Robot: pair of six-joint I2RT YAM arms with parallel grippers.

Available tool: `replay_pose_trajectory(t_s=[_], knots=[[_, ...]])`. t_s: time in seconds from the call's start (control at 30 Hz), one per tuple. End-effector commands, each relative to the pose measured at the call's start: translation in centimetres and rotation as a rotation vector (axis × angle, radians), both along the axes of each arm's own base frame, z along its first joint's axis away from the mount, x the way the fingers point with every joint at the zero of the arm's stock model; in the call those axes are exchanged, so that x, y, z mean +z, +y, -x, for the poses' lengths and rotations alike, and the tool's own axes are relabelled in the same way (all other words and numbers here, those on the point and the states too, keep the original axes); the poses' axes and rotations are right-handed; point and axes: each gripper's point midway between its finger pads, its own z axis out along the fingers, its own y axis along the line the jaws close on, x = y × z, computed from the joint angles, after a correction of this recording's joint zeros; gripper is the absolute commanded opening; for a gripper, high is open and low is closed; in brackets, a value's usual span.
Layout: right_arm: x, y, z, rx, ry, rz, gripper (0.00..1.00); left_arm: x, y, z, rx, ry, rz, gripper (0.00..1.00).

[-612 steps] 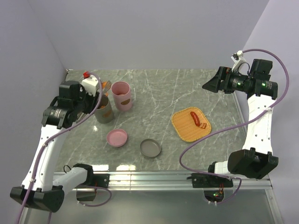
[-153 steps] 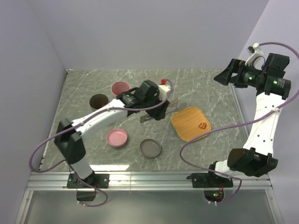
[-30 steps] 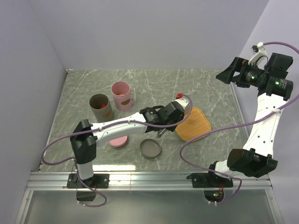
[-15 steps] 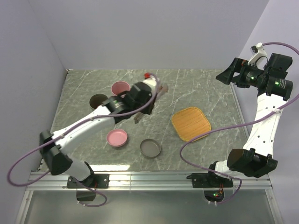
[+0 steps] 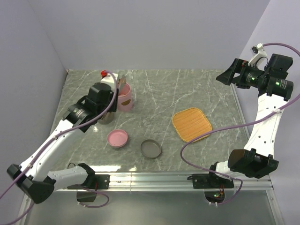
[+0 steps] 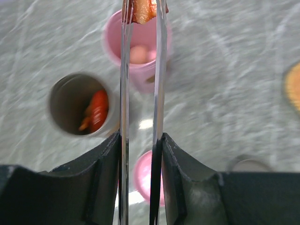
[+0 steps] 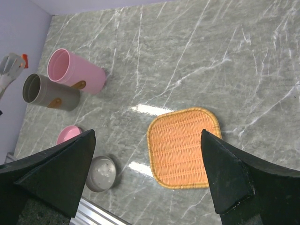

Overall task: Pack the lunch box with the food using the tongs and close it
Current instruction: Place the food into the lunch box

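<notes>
Left wrist view: the tongs [image 6: 124, 103], clamped by the left pincer [image 6: 139, 140], pinch an orange food chunk [image 6: 143, 10] at their tips, seen against the far rim of the pink cup [image 6: 140, 77], which holds a pinkish ball [image 6: 137, 54]. Just beside it, the grey cup [image 6: 63, 101] holds a red strip [image 6: 98, 110]. The pink lid [image 5: 117, 138], grey lid [image 5: 151, 149] and orange tray [image 5: 191, 124] lie apart on the grey marble tabletop [image 5: 159, 93], between lilac walls [image 5: 154, 33]. The right pincer [image 7: 147, 136] hangs wide open, aloft.

The tongs [image 6: 123, 93] are smooth, polished metal with a mirror sheen. The table [image 7: 197, 42] looks like glossy, veined grey marble. The orange tray [image 7: 183, 147] is rough woven wicker. The pink cup [image 7: 77, 72] and the grey cup [image 7: 49, 93] look like matt plastic.
</notes>
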Motion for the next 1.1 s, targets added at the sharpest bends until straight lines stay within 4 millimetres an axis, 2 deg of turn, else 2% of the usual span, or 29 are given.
replay_pose_trajectory(t_s=[0.0, 0.03, 0.2, 0.27, 0.37, 0.5, 0.6, 1.0, 1.07], knots=[[1.0, 0.0, 0.2, 0.007, -0.04, 0.003, 1.0, 0.0, 4.1, 1.0, 0.084, -0.038, -0.083, 0.4], [1.0, 0.1, 0.2, 0.009, -0.041, 0.002, 1.0, 0.5, 5.0, 1.5, 0.099, -0.062, -0.078, 0.4], [1.4, 0.3, 0.5, 0.011, -0.053, 0.001, 1.0, -0.5, 8.3, 3.0, 0.161, -0.052, -0.138, 0.4], [1.5, 0.3, 0.6, 0.011, -0.056, 0.002, 1.0, -0.3, 9.2, 3.6, 0.178, -0.063, -0.152, 0.4], [1.7, 0.4, 0.8, 0.009, -0.062, 0.005, 1.0, -1.3, 10.3, 4.6, 0.193, -0.027, -0.177, 0.4], [1.9, 0.6, 1.0, 0.015, -0.069, 0.002, 1.0, -3.3, 10.7, 5.9, 0.168, 0.043, -0.203, 0.4], [2.0, 0.6, 1.1, 0.014, -0.072, 0.005, 1.0, -3.9, 10.8, 6.1, 0.157, 0.07, -0.206, 0.4], [1.7, 0.4, 1.0, 0.011, -0.062, 0.01, 1.0, -6.0, 11.0, 4.2, 0.161, 0.17, -0.21, 0.42], [1.7, 0.4, 0.9, 0.014, -0.062, 0.009, 1.0, -5.8, 11.3, 3.8, 0.168, 0.163, -0.214, 0.43]])
